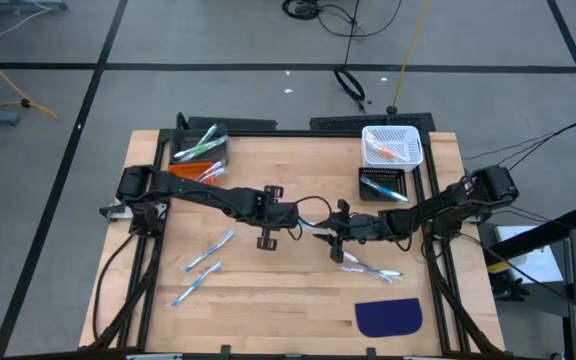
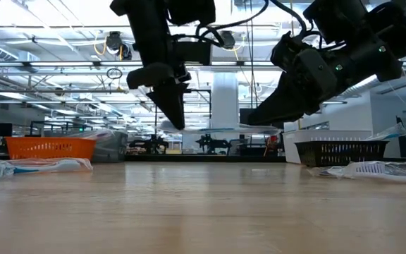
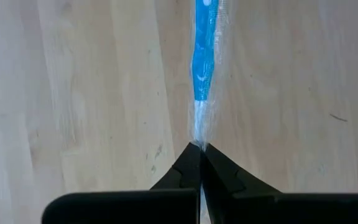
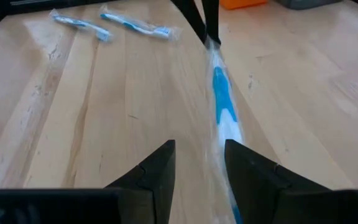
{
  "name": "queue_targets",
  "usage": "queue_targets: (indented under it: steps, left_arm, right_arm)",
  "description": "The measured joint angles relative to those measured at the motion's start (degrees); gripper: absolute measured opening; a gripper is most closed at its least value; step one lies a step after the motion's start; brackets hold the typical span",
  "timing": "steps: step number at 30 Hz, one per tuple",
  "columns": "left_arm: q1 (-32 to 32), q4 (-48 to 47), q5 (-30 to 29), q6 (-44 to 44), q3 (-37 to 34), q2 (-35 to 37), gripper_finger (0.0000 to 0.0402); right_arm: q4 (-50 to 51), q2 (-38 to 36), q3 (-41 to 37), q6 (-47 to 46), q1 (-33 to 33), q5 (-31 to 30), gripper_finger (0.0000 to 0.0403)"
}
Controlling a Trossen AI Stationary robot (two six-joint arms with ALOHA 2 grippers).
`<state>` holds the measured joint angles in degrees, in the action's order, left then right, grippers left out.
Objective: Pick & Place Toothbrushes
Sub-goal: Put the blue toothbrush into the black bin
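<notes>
Toothbrush (image 3: 202, 74) pinched in left hand (image 3: 201, 149); right hand (image 4: 199, 163) spread, empty.

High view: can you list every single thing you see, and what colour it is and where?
table: one, light wood, under everything
held toothbrush: one, blue and white in clear wrap, in the air over the table's middle
loose toothbrushes: about four, wrapped, some blue and white on the left side, some purple and white on the right
dark bin and orange bin: one each, far left corner
white basket and black basket: one each, far right corner
mat: one, dark blue, near right corner
left gripper: one, black, shut on the held toothbrush's wrap
right gripper: one, black, open at its other end
</notes>
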<state>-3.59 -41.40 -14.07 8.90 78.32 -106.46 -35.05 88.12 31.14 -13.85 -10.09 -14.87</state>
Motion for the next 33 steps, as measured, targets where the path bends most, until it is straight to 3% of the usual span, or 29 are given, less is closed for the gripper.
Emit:
queue_targets:
  steps: [15,33]
  left_arm:
    - [-1.43,0.35,1.52,0.12,0.0,0.14,0.0]
    - [-1.43,1.74,-0.76,0.85,0.72,0.14,0.0]
  right_arm:
    - [-0.48,0.0,0.0,2.64,1.29,-0.04,0.013]
    - [0.34,0.0,0.0,2.49,1.2,0.13,0.013]
